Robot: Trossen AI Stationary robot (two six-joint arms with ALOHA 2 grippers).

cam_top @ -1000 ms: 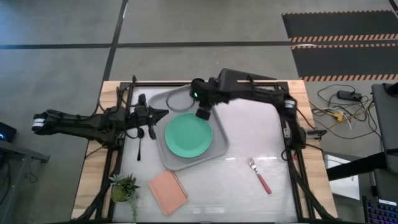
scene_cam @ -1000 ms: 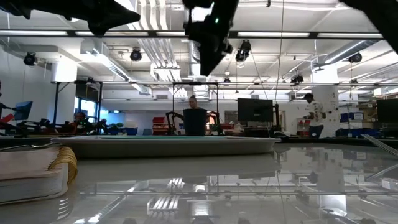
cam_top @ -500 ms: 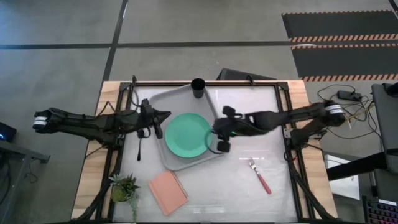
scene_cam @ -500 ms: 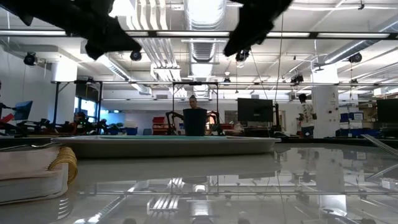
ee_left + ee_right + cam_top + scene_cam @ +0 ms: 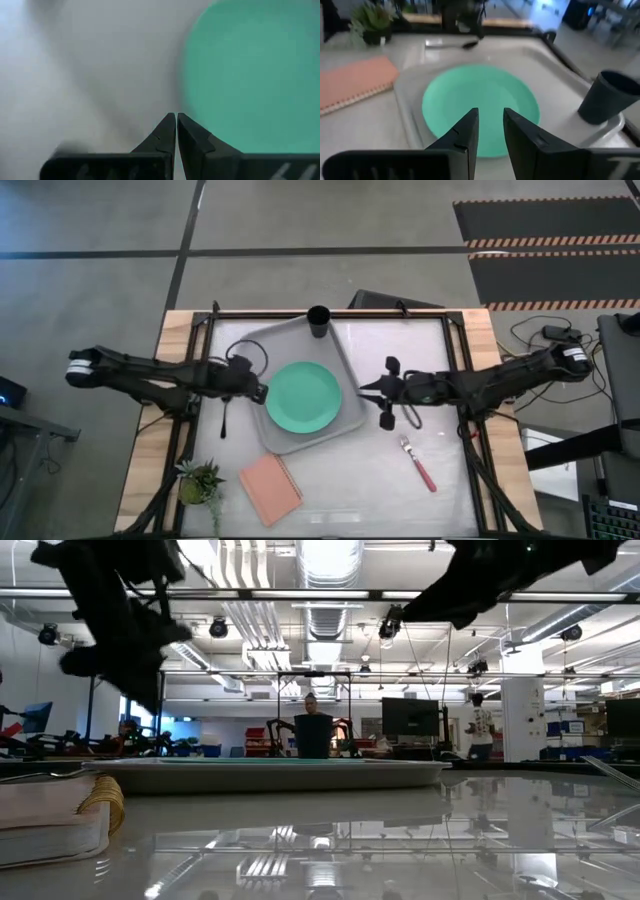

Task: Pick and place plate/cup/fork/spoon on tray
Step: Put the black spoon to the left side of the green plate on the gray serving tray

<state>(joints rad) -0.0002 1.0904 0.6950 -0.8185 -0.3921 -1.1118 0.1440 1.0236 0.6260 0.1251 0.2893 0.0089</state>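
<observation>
On my far left the left arm reaches in across the desk's point(image 5: 400, 500) left edge, held above the desk with its hand tipped steeply down, and its left pincer point(image 5: 262, 390) sits right at the left rim of the tray point(image 5: 262, 340). In the left wrist view that pincer point(image 5: 176, 119) has its two fingertips pressed together with nothing between them, pointing at the tray floor just beside the plate point(image 5: 260, 75). The spoon point(image 5: 226, 408) lies on the desk just outside the tray's left rim, partly under the left arm. Near the desk's front left corner I see a small potted plant point(image 5: 198, 478), and beside it a salmon-pink pad point(image 5: 270, 487).

The tray lies turned at an angle in the middle of the desk. The plate point(image 5: 303, 396) rests flat inside it, filling the nearer half, and the cup point(image 5: 319, 321) stands upright in the tray's far corner.

To the right of the tray, the right arm comes in from the right edge, stretched long and well above the desk. The right pincer point(image 5: 368, 387) hangs just off the tray's right rim, aimed at the plate. Through the right wrist view I see it point(image 5: 490, 118) parted by a narrow gap and empty. The fork point(image 5: 419, 463) lies on the bare desk to the right front, well apart from the tray.
</observation>
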